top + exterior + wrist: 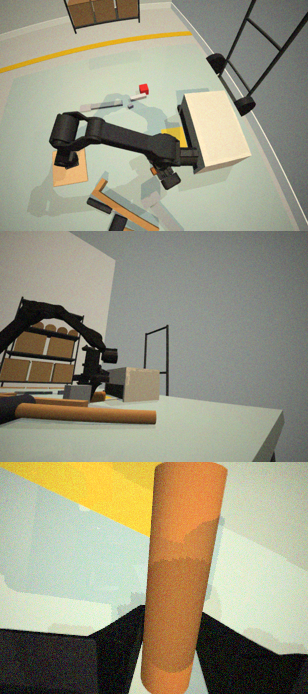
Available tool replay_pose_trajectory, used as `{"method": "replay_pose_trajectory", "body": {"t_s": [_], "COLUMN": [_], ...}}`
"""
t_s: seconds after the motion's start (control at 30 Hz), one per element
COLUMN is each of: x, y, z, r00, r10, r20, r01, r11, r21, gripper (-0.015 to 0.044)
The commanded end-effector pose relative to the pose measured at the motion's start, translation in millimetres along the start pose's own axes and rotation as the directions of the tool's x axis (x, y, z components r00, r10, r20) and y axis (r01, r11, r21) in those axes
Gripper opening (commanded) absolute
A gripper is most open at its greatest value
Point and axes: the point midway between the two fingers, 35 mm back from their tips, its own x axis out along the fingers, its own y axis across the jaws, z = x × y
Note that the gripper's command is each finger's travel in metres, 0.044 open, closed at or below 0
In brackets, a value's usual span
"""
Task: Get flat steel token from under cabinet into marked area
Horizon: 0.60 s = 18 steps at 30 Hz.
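Observation:
The cream cabinet (pixel 216 129) (pixel 141 384) stands at the right in the top view, with a dark opening low in its front. The yellow marked area (pixel 173 133) (pixel 90 487) lies before that opening, partly hidden by the arm in the top view. My gripper (pixel 93 393) (pixel 168 613) is shut on an orange cylindrical handle (pixel 153 171) (pixel 100 396) (pixel 182 562), low over the table just in front of the cabinet. The handle runs up the middle of the wrist view, beside the yellow area. Its far part is in view. The steel token is not visible.
An orange angled bar (pixel 125 208) with dark parts and a pale grey block (pixel 150 199) with a bar lie at the near side. A red cube (pixel 143 88), white block (pixel 138 96), small grey block (pixel 130 106) and long grey bar (pixel 107 105) lie on the far side.

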Motion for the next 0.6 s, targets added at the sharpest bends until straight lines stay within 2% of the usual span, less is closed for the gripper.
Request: {"method": "replay_pose_trajectory", "body": {"t_s": [0.0, 0.57], "x": [1, 1], "y": [3, 22], "z": [3, 4], "r00": [1.0, 1.0], "r10": [-0.001, 0.0], "r20": [0.006, 0.006], "r01": [0.001, 0.0], "r11": [1.0, 1.0], "r21": [0.002, 0.002], "gripper": [0.0, 0.0]}}
